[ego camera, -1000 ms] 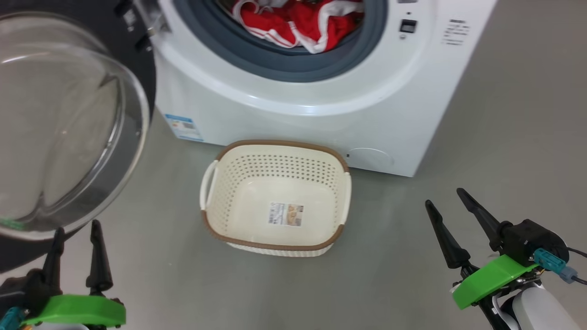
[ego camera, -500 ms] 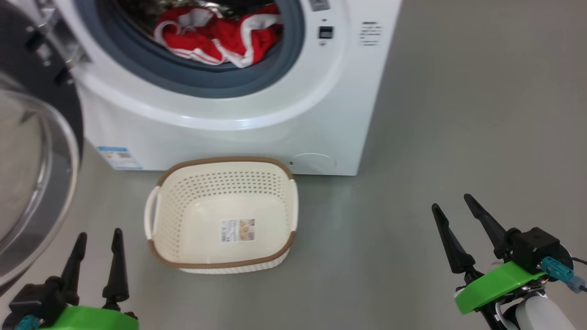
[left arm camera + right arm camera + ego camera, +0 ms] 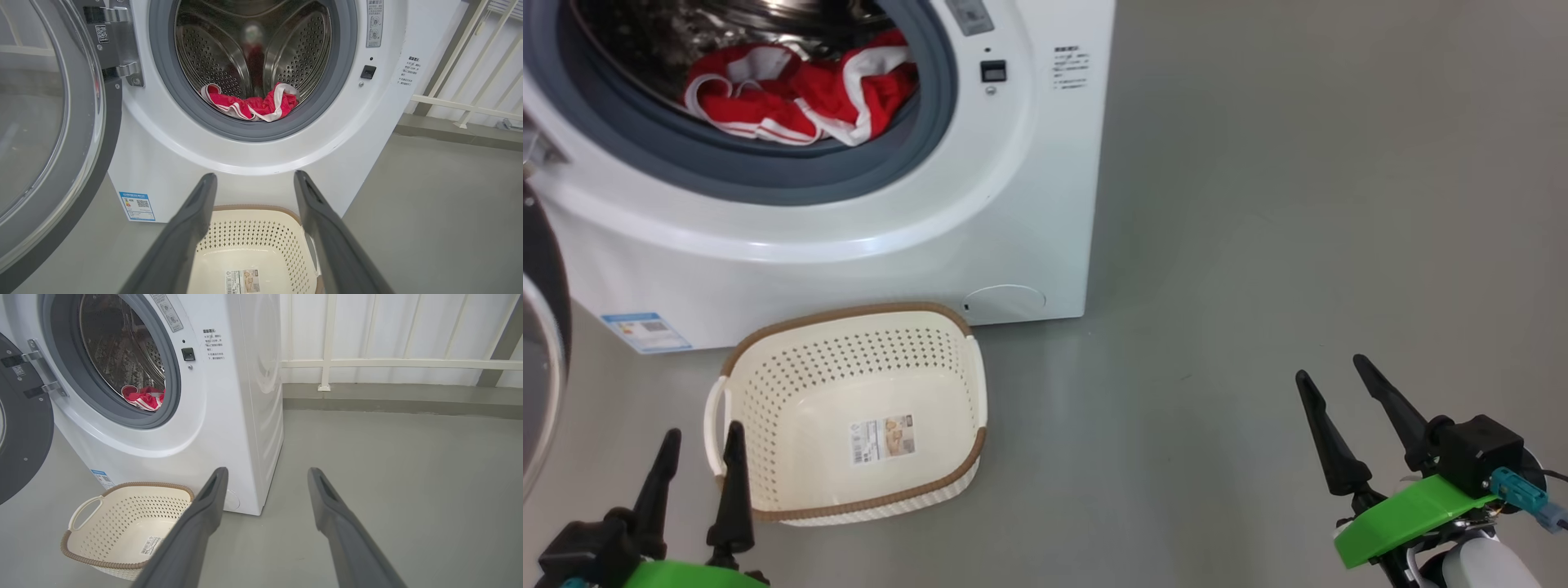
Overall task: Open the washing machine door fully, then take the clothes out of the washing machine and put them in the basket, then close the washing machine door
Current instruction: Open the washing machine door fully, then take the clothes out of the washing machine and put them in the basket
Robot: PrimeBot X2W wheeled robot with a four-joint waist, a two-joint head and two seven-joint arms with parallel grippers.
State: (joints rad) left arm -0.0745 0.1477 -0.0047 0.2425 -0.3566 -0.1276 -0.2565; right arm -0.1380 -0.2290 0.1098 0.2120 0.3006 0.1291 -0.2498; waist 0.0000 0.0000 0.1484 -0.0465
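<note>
Left gripper (image 3: 704, 430) and right gripper (image 3: 1330, 367) are held low over the grey floor (image 3: 1258, 245), fingers spread wide, nothing grasped. The basket (image 3: 845, 311) is set upright on the floor just before the washing machine (image 3: 849, 269). The washing machine door (image 3: 41, 122) is swung open at the left. The clothes (image 3: 800, 94) are seen heaped inside the drum, at its mouth.

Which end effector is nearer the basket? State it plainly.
The left end effector: it sits right beside the basket in the head view, while the right end effector hangs far off over the floor.
</note>
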